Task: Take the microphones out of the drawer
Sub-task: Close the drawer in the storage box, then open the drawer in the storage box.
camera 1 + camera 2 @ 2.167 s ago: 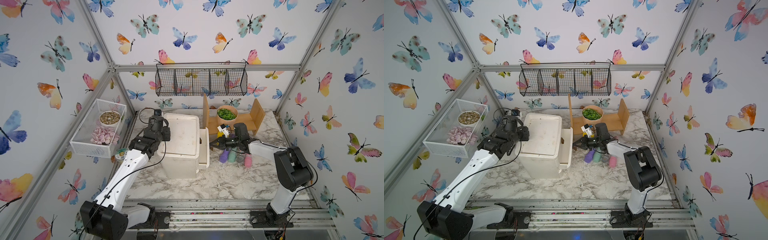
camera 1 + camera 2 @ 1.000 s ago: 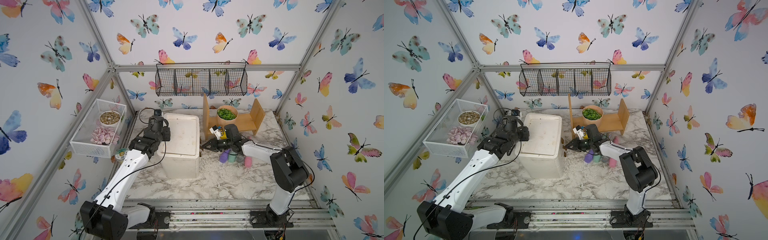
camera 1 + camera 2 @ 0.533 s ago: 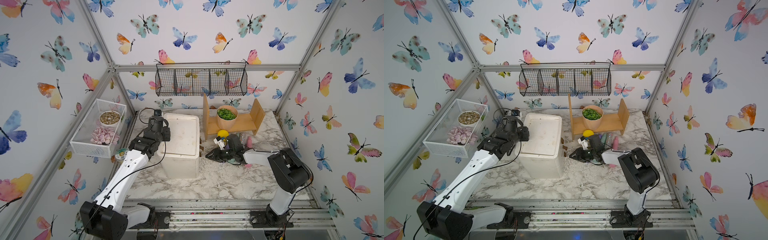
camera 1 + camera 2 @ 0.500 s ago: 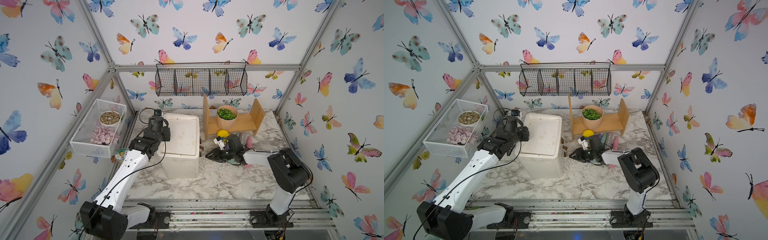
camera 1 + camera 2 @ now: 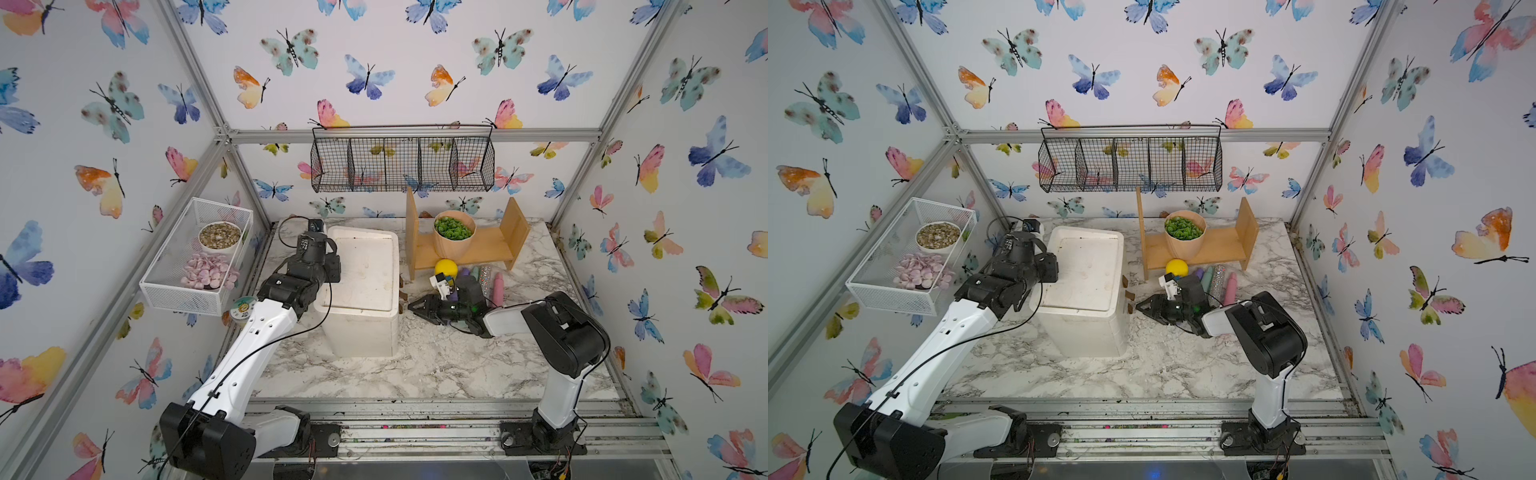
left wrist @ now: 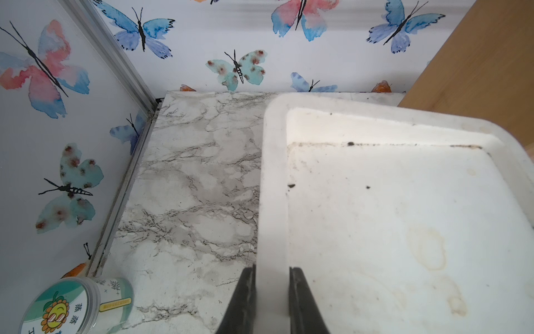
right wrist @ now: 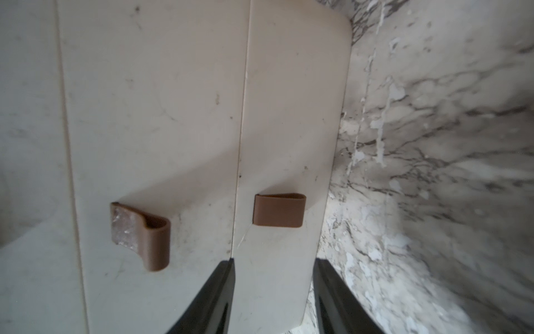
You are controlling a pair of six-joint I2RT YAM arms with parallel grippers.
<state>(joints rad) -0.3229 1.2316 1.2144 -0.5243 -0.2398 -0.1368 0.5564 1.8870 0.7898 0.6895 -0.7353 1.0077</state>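
The white drawer unit (image 5: 365,266) stands mid-table with all its drawers shut, so the microphone is hidden. Brown handles (image 5: 401,296) stick out of its right face. My left gripper (image 6: 271,269) is shut on the raised rim along the left edge of the unit's top, seen in both top views (image 5: 330,270) (image 5: 1050,266). My right gripper (image 5: 415,308) (image 5: 1140,308) hangs low just right of the handles, open and empty. In the right wrist view its jaws (image 7: 274,261) frame the lowest drawer front, with that drawer's handle (image 7: 279,209) a little ahead of them.
A wooden shelf (image 5: 482,249) with a potted plant (image 5: 454,232) stands behind the right arm. A yellow ball (image 5: 446,268) and several pastel stick-shaped things (image 5: 496,286) lie below it. A small jar (image 6: 75,306) sits left of the unit. A wire basket (image 5: 195,253) hangs on the left wall.
The drawer that stood open two seconds ago is shut. My right gripper has drawn back from the handles, dropped lower and opened its jaws wider. The left arm has not moved.
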